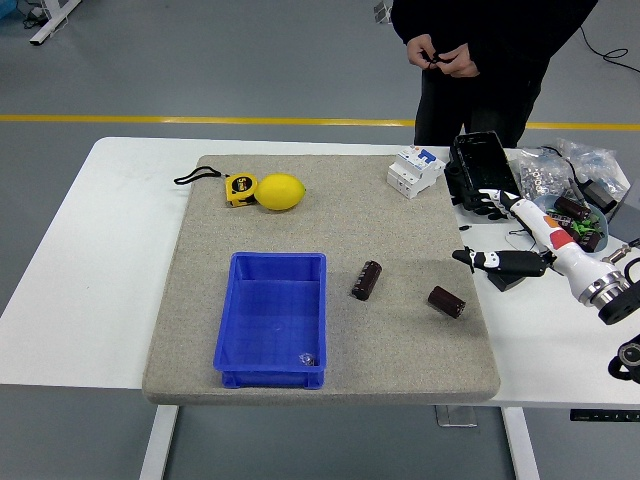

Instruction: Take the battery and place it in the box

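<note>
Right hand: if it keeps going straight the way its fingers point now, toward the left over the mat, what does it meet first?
The right hand, open, points left. The nearest battery lies slightly nearer the table's front edge, so the hand probably passes beside it; the other battery is likelier. Height is unclear.

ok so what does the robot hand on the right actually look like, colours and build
The right hand is mostly white with black fingertips and black joints, and shows a small orange patch. The white part narrows to a wrist that meets a silver metal ring, and behind it the arm is black. No left arm is in view.
</note>
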{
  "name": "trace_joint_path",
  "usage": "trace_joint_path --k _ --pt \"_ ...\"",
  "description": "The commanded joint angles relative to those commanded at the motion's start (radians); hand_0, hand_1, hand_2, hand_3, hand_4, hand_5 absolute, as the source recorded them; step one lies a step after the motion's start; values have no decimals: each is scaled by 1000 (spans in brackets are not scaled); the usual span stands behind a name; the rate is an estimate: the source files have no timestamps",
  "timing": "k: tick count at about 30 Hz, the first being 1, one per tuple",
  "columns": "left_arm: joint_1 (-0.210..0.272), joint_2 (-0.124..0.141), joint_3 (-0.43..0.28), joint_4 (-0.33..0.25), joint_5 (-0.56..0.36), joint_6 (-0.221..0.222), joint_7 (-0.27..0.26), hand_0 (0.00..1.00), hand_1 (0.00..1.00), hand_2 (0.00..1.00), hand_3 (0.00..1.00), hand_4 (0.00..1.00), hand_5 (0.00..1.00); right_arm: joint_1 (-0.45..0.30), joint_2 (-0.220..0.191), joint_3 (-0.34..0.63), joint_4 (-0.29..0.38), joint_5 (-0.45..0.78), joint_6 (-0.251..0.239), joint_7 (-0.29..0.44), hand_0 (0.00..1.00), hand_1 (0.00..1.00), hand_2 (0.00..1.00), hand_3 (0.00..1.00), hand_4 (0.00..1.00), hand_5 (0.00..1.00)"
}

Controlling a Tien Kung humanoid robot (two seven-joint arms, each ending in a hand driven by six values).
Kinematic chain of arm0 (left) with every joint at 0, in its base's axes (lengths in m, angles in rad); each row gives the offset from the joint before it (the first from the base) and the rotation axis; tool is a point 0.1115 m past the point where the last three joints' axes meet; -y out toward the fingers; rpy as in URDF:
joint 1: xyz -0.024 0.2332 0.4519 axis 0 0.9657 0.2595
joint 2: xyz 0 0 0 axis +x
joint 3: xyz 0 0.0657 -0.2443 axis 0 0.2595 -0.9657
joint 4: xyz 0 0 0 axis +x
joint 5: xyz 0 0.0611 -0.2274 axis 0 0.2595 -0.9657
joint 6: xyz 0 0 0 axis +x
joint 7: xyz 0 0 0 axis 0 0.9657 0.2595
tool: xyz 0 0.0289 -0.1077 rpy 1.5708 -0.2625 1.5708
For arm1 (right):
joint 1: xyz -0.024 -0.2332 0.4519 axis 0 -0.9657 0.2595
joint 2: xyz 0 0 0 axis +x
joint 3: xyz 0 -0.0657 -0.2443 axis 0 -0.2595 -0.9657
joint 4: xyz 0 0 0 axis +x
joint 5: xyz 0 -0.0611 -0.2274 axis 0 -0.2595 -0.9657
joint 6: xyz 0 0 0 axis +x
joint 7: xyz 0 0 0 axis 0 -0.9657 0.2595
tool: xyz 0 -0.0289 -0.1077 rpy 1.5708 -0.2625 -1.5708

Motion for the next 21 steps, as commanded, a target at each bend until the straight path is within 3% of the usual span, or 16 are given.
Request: trace_joint_path --k 4,10,16,21 --pt "-1 1 6 0 -7 0 -1 758 705 734 633 700 636 56 -37 -82 -14 -118 3 26 802 783 818 853 998 309" --pt "-2 0 7 0 -8 1 1 757 707 736 634 700 636 207 -69 -322 -70 -349 -44 84 809 791 829 865 982 265" --pt "-1 1 12 0 -9 2 3 757 706 735 635 700 635 348 -23 -543 -159 -446 -114 122 813 790 842 875 937 226" --pt "0 1 15 0 -12 2 3 757 707 734 635 699 633 421 15 -654 -213 -482 -157 149 818 787 838 873 920 215"
